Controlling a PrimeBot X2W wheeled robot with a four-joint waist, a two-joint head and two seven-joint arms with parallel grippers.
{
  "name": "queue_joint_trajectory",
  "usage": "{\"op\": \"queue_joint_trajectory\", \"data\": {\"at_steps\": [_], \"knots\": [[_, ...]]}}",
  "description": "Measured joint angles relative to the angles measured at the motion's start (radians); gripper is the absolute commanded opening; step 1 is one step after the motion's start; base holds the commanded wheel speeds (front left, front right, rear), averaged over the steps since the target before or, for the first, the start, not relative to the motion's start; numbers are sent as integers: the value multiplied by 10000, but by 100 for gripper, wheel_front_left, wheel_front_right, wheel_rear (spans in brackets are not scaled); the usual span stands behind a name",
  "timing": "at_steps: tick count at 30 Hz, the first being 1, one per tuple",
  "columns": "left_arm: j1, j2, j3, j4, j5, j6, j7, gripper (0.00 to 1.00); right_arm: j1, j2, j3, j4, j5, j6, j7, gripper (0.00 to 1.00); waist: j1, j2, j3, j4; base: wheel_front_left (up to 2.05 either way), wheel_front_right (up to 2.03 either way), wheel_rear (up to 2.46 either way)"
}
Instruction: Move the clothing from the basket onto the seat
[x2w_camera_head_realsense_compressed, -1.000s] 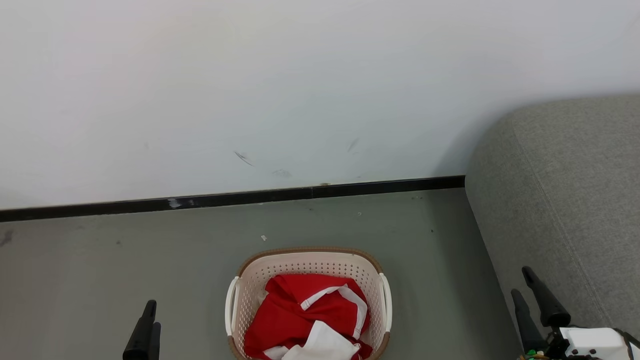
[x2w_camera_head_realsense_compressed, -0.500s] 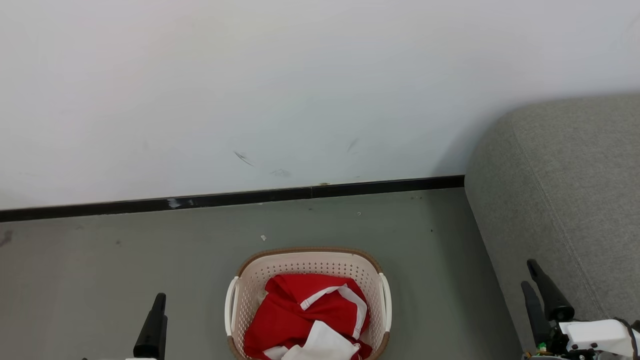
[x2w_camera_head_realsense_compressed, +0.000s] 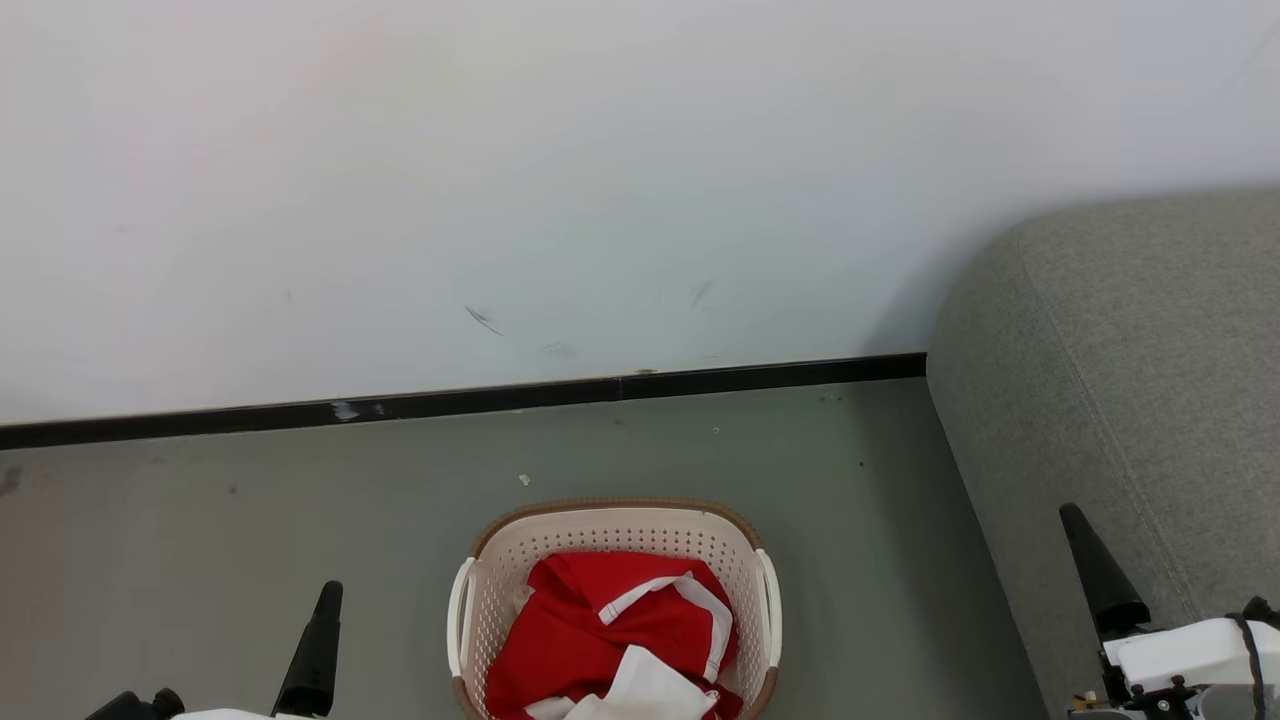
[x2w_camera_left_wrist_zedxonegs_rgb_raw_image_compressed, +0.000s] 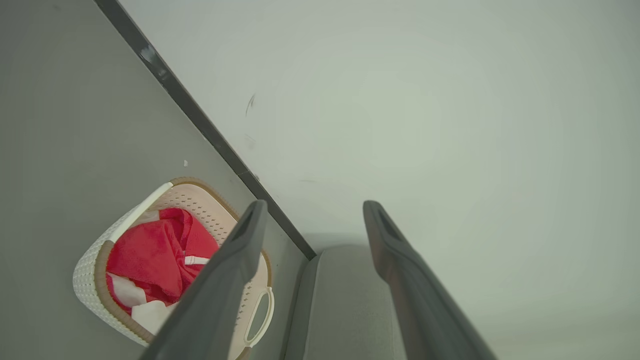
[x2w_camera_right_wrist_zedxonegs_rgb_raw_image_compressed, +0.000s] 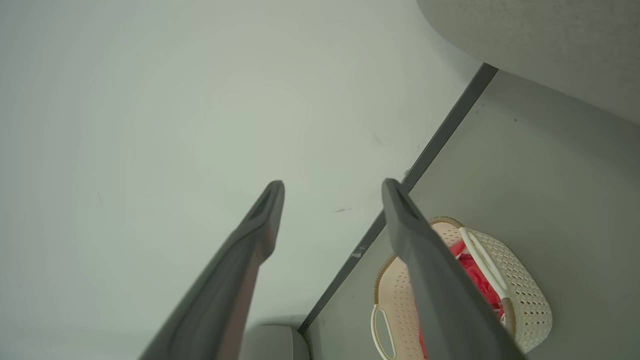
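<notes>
The cream basket (x2w_camera_head_realsense_compressed: 617, 507) with a brown rim stands on the floor at the bottom centre of the head view. The red and white clothing (x2w_camera_head_realsense_compressed: 580, 635) lies bunched inside it. The grey seat (x2w_camera_head_realsense_compressed: 1130, 380) rises at the right. My left gripper (x2w_camera_head_realsense_compressed: 328, 592) hovers to the left of the basket, and my right gripper (x2w_camera_head_realsense_compressed: 1075, 520) hangs in front of the seat's side. In the left wrist view the left gripper (x2w_camera_left_wrist_zedxonegs_rgb_raw_image_compressed: 316, 205) is open and empty, with the basket (x2w_camera_left_wrist_zedxonegs_rgb_raw_image_compressed: 100, 250) and clothing (x2w_camera_left_wrist_zedxonegs_rgb_raw_image_compressed: 150, 255) at lower left. The right gripper (x2w_camera_right_wrist_zedxonegs_rgb_raw_image_compressed: 333, 184) is open and empty by the seat.
A white wall with a black skirting board (x2w_camera_head_realsense_compressed: 450, 400) runs behind the basket. Grey floor (x2w_camera_head_realsense_compressed: 250, 520) spreads to the left of the basket, and a narrower strip (x2w_camera_head_realsense_compressed: 880, 560) separates the basket from the seat.
The left gripper has risen and drifted right, toward the basket. The right gripper has turned and lifted, so one finger now shows. The basket and clothing stay put.
</notes>
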Motion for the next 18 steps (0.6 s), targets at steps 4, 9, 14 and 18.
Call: {"op": "queue_joint_trajectory", "data": {"at_steps": [4,9,14,18], "knots": [[-1,79,-61,-98,782,58,-127,100,12,-35,0,-140,-905,2,-136,100,33,0,-58,-7,0,0,0],[-1,102,-182,-215,1649,238,-322,100,175,-27,-12,-226,-1988,2,-303,100,59,0,-96,-8,0,0,0],[-2,119,-330,-332,2648,397,-522,100,215,8,-56,-351,-3271,2,-529,100,65,0,-112,-13,0,0,0],[0,100,-405,-418,3358,493,-694,100,345,94,-94,-495,-4255,2,-700,100,39,0,-107,-28,0,0,0]]}}
